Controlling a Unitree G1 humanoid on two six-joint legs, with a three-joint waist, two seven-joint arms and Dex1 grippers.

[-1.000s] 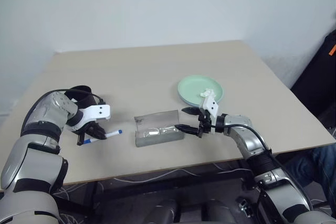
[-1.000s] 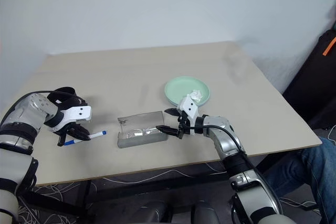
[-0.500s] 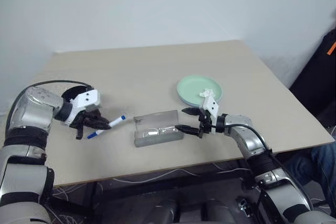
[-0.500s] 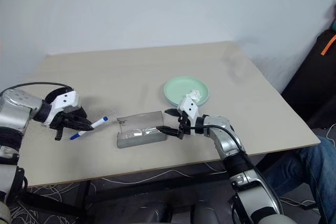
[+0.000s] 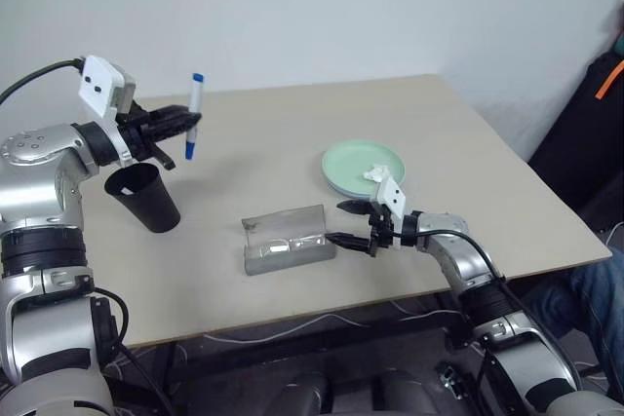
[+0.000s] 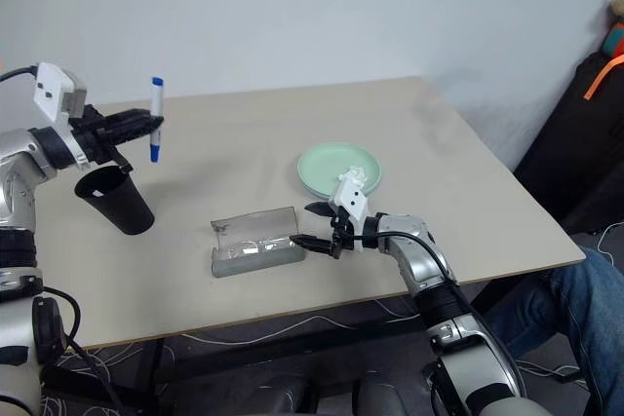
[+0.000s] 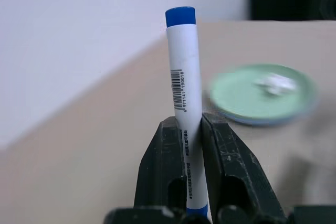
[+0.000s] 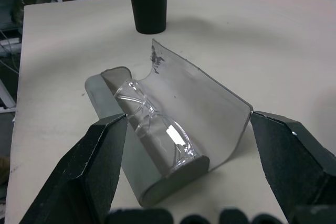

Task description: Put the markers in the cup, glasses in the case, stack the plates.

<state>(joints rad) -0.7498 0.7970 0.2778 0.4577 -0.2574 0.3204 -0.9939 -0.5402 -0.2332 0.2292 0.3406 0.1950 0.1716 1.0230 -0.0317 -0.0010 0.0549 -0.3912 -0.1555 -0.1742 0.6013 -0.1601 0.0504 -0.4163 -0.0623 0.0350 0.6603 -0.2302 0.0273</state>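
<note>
Nearest me, right gripper (image 5: 343, 222) hangs with jaws wide apart beside the grey hinged case (image 5: 289, 251), lid up, clear glasses (image 8: 152, 121) lying inside. Left gripper (image 5: 191, 120), jaws clamped on a slim white marker (image 5: 195, 115), holds it upright above the matte black tapered cup (image 5: 143, 196). Further off I see stacked round plates (image 5: 363, 168), mint green on top, carrying a white wad (image 5: 373, 173).

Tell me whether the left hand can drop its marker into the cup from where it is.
Probably yes. The left hand holds the marker upright, just above and beside the cup, whose open mouth has nothing over it.
</note>
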